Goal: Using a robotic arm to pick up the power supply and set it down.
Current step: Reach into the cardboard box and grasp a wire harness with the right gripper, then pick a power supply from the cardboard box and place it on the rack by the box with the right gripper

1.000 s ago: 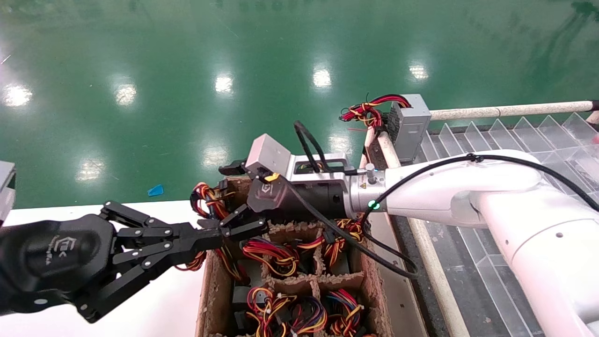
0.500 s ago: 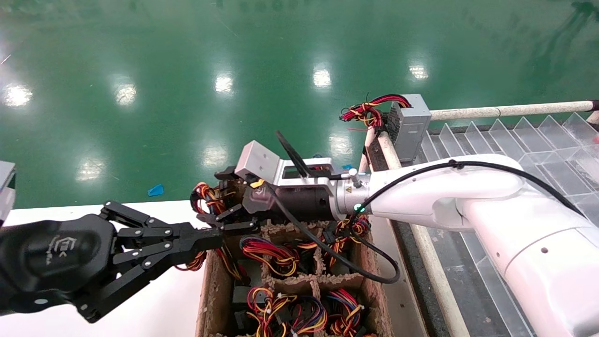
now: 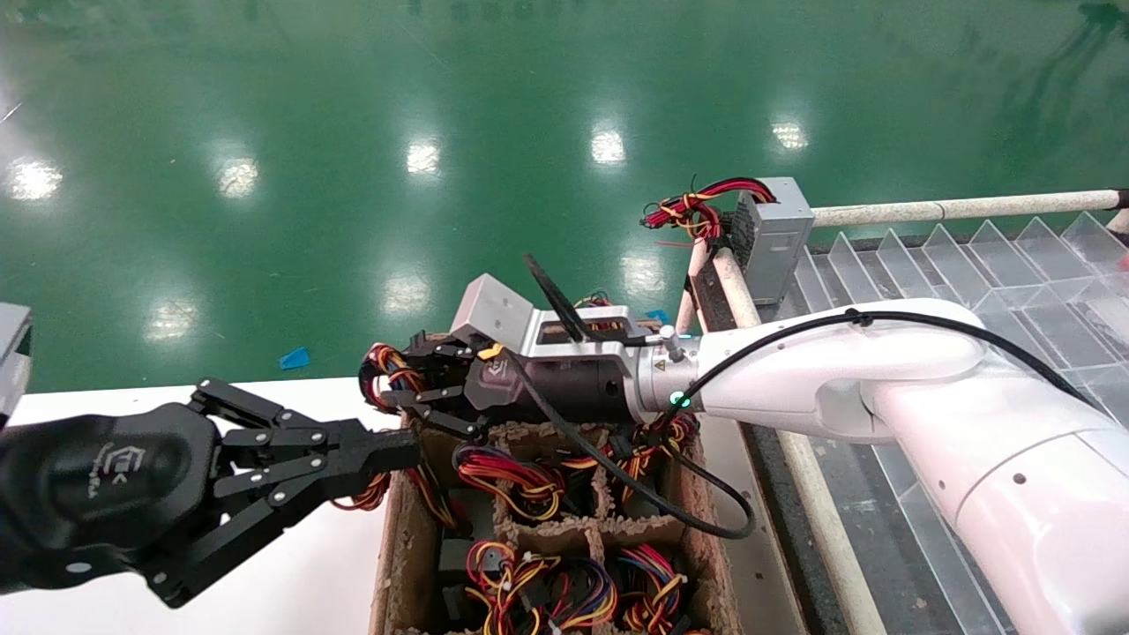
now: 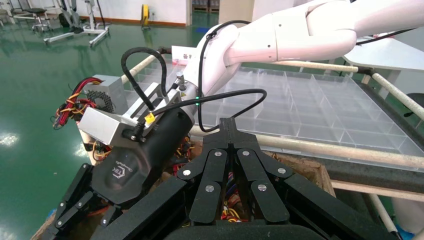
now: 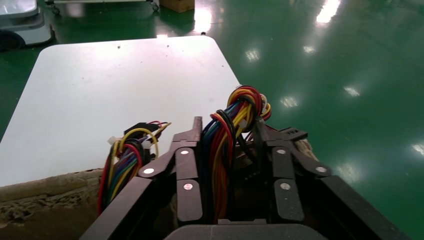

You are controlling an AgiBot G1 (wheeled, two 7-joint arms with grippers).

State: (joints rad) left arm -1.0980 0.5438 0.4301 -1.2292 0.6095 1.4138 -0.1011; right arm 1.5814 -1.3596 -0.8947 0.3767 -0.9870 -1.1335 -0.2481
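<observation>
Two grippers show, but only one is at work. The right gripper reaches flat over the far corner of the cardboard crate, and its fingers are closing either side of a looped wire bundle of red, yellow, black and blue leads that rises between them. From the wrist camera the bundle fills the whole gap, so I judge the grip still closing on it, though how firmly it will bite is hard to tell. The power supply itself sits below the palm, down in the compartment. Its metal body is hidden by the hand and the wires, so only the harness shows.

The left gripper hangs idle just beside the right one's fingertips, on the palm side, with its fingers pressed together and holding nothing.

In my judgement this is a poor handle. A sheet-metal box of this kind is heavy and stiff, while its tied leads are soft and springy. Lifted by the loop, the box would likely swing, tilt against the cardboard dividers, or slip as the wires bunch. The flat metal sides, under the fingertips, would give a surer hold if the compartment allows reach.

A second grey box with a mostly red bundle stands well behind the right wrist.
</observation>
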